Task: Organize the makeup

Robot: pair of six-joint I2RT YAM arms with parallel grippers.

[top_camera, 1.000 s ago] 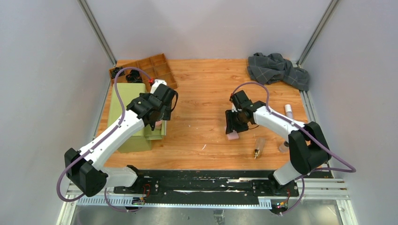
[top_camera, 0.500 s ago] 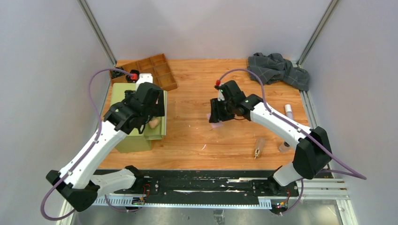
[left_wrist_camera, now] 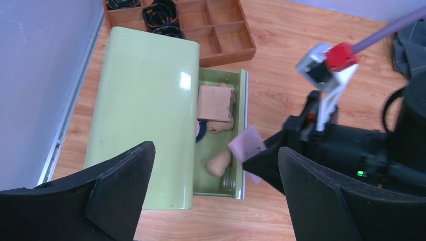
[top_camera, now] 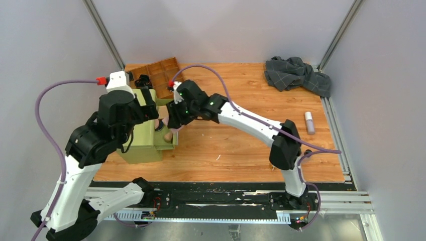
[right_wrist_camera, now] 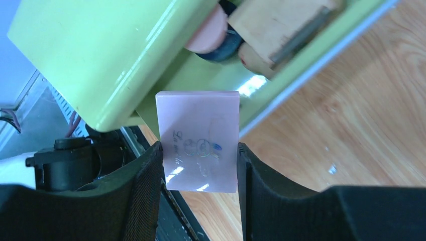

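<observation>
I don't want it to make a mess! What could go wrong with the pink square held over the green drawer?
The pink square pad hangs over the drawer rim, so if the right fingers let go here it might tip onto the table. The drawer is crowded too: it could land crooked on the tan square or sponge.
</observation>
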